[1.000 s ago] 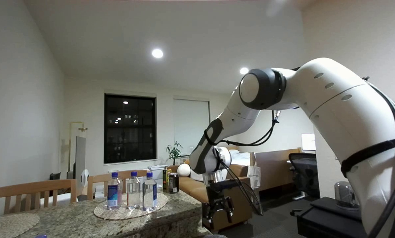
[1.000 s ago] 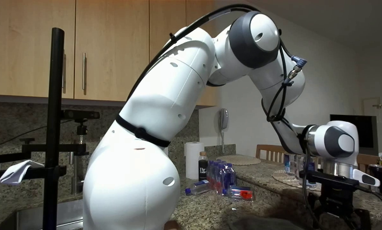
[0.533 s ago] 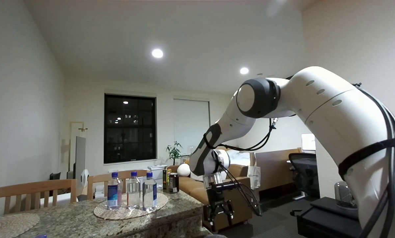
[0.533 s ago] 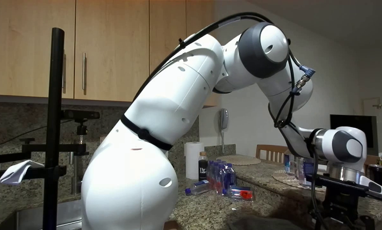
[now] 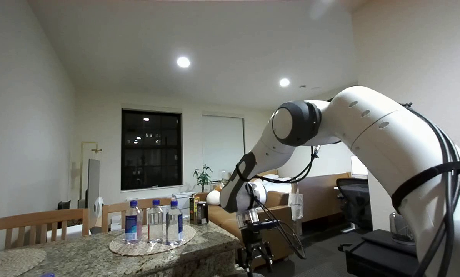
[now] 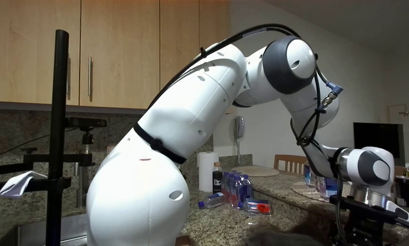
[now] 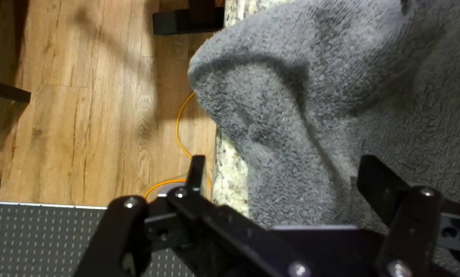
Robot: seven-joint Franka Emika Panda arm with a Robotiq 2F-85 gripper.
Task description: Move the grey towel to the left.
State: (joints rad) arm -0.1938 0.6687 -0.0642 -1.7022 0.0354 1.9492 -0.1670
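In the wrist view, wooden floor point(image 7: 91, 96) lies leftmost, then an orange cable point(image 7: 177, 127) and a strip of speckled tabletop point(image 7: 232, 173). The tool point(image 7: 284, 173) has its fingers point(image 7: 376, 181) wide apart, one seen against the floor, the other against the grey towel point(image 7: 349, 96), rumpled on the tabletop at right, a fold reaching past its edge.

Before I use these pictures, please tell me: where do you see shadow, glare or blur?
Wrist view: dark shadow falls across the grey towel, and the fingers look slightly soft; in an exterior view, two ceiling lights burn out to white; in an exterior view, the towel is dim at the bottom edge.
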